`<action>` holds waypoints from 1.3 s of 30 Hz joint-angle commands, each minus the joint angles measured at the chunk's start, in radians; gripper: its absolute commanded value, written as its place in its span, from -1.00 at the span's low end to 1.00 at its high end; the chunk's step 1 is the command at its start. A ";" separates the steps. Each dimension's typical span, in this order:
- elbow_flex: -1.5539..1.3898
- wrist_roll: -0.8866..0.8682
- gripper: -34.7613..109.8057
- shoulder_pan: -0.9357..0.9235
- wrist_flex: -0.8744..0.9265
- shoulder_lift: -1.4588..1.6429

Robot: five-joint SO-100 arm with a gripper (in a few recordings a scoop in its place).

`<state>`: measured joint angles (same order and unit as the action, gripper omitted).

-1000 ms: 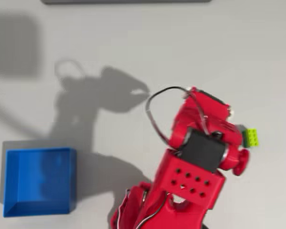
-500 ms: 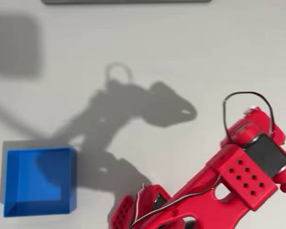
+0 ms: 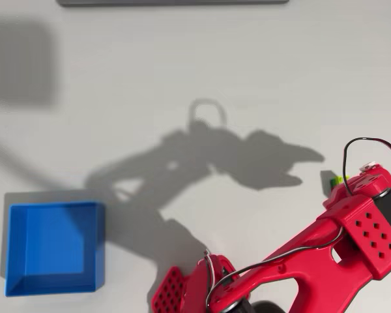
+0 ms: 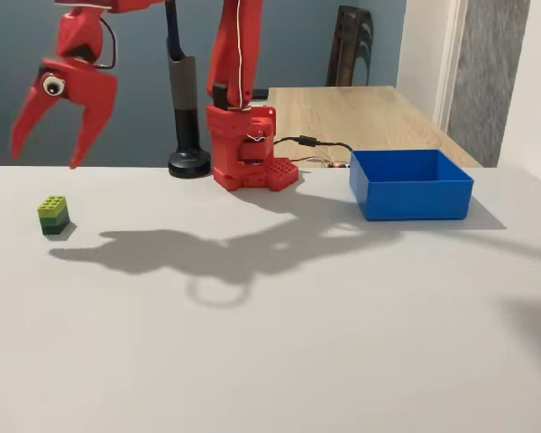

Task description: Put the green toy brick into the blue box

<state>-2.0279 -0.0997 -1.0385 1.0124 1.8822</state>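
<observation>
The white table (image 4: 343,343) lies bare across its whole middle and front in the fixed view, leaving wide open room between the two task things. The blue box (image 3: 52,246) sits near the table's left edge in the overhead view, at the right toward the back in the fixed view, beside the red arm's base (image 4: 248,149). Compared with half a second ago, the arm has swung further toward the right edge in the overhead view, and its shadow has slid right with it. The green toy brick (image 4: 53,216) rests on the table near the left edge in the fixed view. The gripper (image 4: 45,153) hangs in the air above it, fingers spread wide apart, holding nothing and well clear of the brick.
</observation>
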 commanded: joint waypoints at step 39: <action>-0.170 -0.144 -0.13 -0.040 -0.451 -0.302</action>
<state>-2.2135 -0.2224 -1.0784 0.6167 1.5800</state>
